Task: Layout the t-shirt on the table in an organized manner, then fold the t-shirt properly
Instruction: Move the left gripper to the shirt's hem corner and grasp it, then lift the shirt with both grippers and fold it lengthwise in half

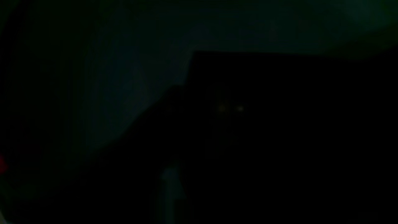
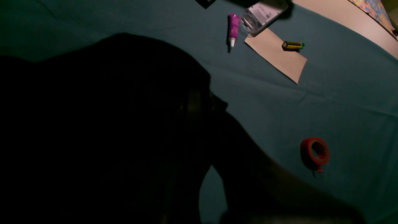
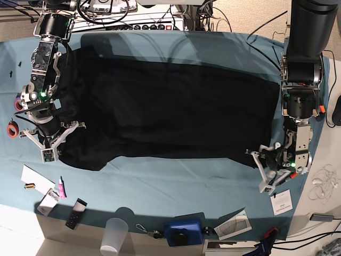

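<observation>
The black t-shirt (image 3: 170, 112) lies spread wide across the teal table (image 3: 176, 181). My right gripper (image 3: 49, 146) sits at the shirt's near left corner. In the right wrist view dark cloth (image 2: 108, 124) rises toward the camera and hides the fingers, with table (image 2: 311, 102) showing under it, so the gripper looks shut on the shirt. My left gripper (image 3: 265, 169) rests at the shirt's near right corner. The left wrist view is almost black, showing only dark cloth (image 1: 279, 140) against dim teal (image 1: 124, 77). How its jaws stand is unclear.
A red tape roll (image 2: 314, 153), a purple tube (image 2: 233, 28), a battery (image 2: 293, 45) and a paper sheet (image 2: 276, 56) lie near my right gripper. A clear cup (image 3: 113, 234), a blue object (image 3: 184, 230) and a card (image 3: 281, 201) line the near edge.
</observation>
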You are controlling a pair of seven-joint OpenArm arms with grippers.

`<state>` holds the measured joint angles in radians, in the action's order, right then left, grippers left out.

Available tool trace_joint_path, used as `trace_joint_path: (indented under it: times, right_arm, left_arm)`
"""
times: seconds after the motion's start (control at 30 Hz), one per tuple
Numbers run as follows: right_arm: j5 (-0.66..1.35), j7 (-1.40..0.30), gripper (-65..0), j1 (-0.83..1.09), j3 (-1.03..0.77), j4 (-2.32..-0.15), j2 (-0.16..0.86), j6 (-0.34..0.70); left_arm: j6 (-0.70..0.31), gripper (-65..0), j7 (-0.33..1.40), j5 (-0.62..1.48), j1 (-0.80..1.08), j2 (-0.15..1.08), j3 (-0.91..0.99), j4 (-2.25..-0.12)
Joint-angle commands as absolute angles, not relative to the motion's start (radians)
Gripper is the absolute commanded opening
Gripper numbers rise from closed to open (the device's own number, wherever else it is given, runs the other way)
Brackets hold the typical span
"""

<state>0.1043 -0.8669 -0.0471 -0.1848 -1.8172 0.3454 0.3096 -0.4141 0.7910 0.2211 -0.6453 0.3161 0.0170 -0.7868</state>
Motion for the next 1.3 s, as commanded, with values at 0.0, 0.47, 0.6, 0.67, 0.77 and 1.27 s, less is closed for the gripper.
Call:
trace_joint_path:
  times: [0.0,0.47,0.6,0.67,0.77,1.27]
  right_arm:
    - [0.104,-0.845,-65.0,-0.066,-0.191,-1.835,0.360,0.302]
    - [0.059,-0.671,-65.0,-0.186,-0.191,-1.683,0.360,0.302]
    - [0.059,-0.617,-65.0,-0.307,-0.191,-1.514,0.360,0.303]
    - [0.060,-0.611,-65.0,-0.361,-0.191,-1.460,0.360,0.311]
    - [0.063,-0.633,-65.0,-0.407,-0.191,-1.431,0.360,0.323]
    - [0.335,-0.887,-65.0,-0.306,-0.318,-1.593,0.363,0.402]
  left_arm:
    - [-0.387,-65.0,0.770,0.214,-0.676,0.330,0.020,-0.797]
    - [-0.313,-65.0,0.725,0.268,-0.682,0.335,0.123,-0.817]
    - [-0.403,-65.0,0.726,0.312,-0.680,0.336,0.235,-0.817]
    - [-0.449,-65.0,0.731,0.334,-0.678,0.336,0.297,-0.817]
    - [-0.501,-65.0,0.757,0.384,-0.675,0.338,0.378,-0.817]
    - [-0.630,-65.0,1.132,0.817,-0.653,0.473,0.430,-0.817]
